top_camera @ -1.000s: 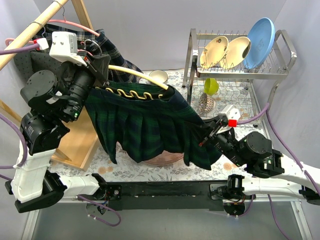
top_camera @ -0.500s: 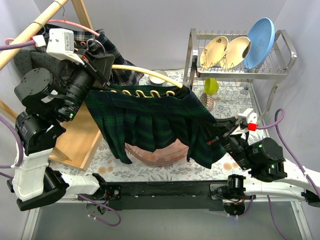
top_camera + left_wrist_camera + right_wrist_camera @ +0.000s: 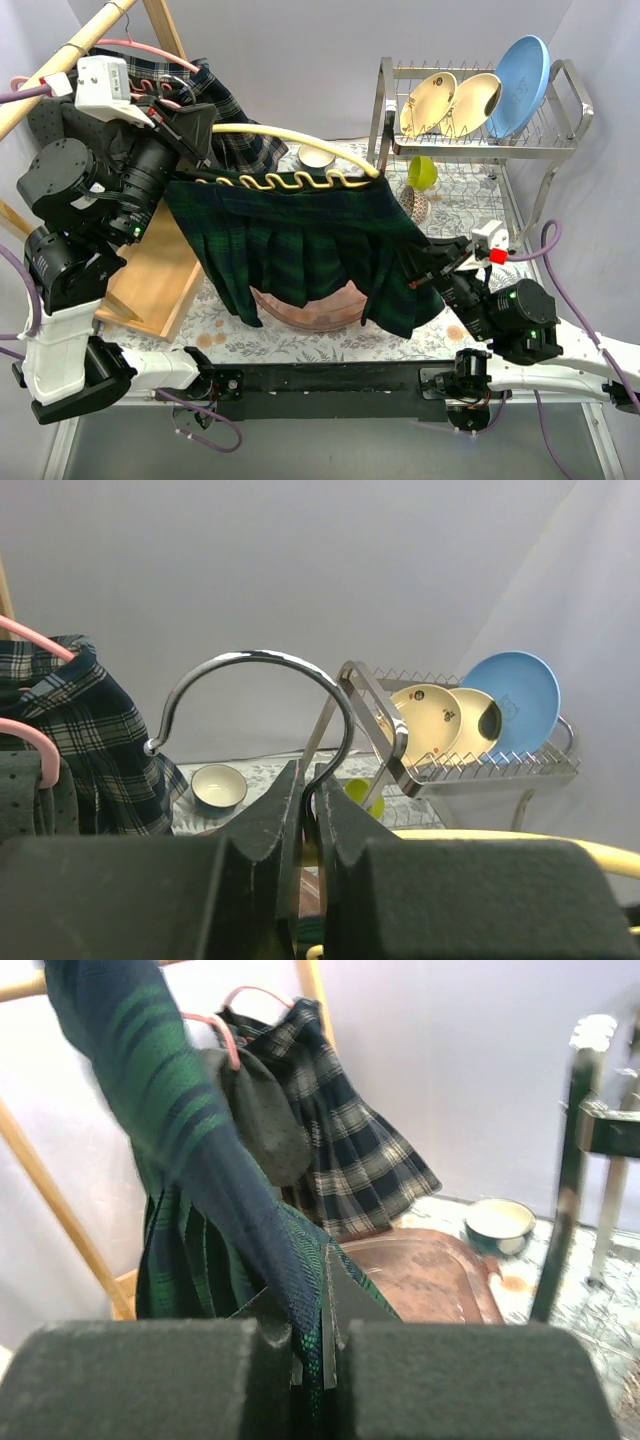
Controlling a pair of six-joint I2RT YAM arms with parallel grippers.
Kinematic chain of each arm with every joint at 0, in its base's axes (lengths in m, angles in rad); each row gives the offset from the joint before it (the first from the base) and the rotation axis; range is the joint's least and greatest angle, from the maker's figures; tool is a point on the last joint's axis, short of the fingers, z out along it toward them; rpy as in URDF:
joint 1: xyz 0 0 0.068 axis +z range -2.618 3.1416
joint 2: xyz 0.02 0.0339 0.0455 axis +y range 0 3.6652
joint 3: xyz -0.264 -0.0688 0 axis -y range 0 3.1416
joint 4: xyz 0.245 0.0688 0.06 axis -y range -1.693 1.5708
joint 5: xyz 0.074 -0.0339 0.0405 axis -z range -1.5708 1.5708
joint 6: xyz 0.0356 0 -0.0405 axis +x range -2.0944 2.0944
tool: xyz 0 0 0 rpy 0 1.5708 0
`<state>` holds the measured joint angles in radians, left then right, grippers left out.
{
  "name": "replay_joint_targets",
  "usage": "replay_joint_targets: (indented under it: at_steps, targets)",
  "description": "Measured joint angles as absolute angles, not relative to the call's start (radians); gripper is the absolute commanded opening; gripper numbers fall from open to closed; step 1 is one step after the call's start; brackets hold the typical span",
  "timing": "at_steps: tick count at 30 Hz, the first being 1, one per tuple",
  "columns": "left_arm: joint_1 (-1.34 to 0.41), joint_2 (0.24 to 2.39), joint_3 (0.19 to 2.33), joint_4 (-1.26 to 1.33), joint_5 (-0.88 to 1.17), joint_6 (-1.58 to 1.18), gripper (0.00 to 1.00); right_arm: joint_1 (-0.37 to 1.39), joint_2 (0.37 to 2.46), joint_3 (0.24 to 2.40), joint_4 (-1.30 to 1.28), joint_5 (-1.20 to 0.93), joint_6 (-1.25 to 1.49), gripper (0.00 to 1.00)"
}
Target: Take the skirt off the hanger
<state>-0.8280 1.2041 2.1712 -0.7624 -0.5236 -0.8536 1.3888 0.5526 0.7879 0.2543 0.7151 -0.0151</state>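
Skirt: the dark green tartan skirt (image 3: 290, 240) hangs in the air above the worktop (image 3: 300, 345). Its waistband is spread along the cream hanger (image 3: 290, 135) and its lower right corner is stretched toward the right arm.
Left tool: the left tool (image 3: 308, 780) is pressed together on the neck of the hanger's metal hook (image 3: 250, 660), with only the wire between the fingers.
Right tool: the right tool (image 3: 310, 1325) is pinched on a fold of the skirt near the hem, and the cloth runs up out of it, taut.
Step in hand: probably working the waistband off the hanger, the left arm holding and the right pulling.
Doing it well: the pull should run along the hanger toward its right end, not straight down. That lets the waistband slide off the wavy cream rail (image 3: 290, 183) instead of catching. How that rail holds the cloth I cannot tell. The hook needs a firm, untwisting hold. A hem grip sits far from the waistband, so a slow, steady pull suits better than a jerk.
Left arm pose: raised high and folded at the elbow, with the wrist turned so the tool points rightward across the worktop.
Right arm pose: low near the front edge, with the wrist angled up and leftward.
Watch for: the hanger's right tip lies close to the dish rack (image 3: 470, 140), and I cannot tell whether they touch. A brown dish (image 3: 305, 310) lies under the hem.
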Motion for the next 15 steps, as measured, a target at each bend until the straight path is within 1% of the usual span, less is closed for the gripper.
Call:
replay_joint_targets:
  at_steps: [4,8,12,15]
  targets:
    - [-0.818,1.192,2.183,-0.690,-0.613,-0.881,0.00,1.386,0.497,0.734,0.249,0.776,-0.022,0.01]
    - [-0.813,1.140,2.204,-0.619,-0.637,-0.923,0.00,1.383,0.534,0.767,0.256,0.776,-0.037,0.01]
    - [-0.805,1.087,2.202,-0.582,-0.594,-0.959,0.00,1.383,0.647,0.884,0.273,0.730,-0.088,0.01]
    - [-0.800,1.061,2.200,-0.553,-0.517,-0.991,0.00,1.382,0.782,1.066,0.271,0.670,-0.141,0.01]
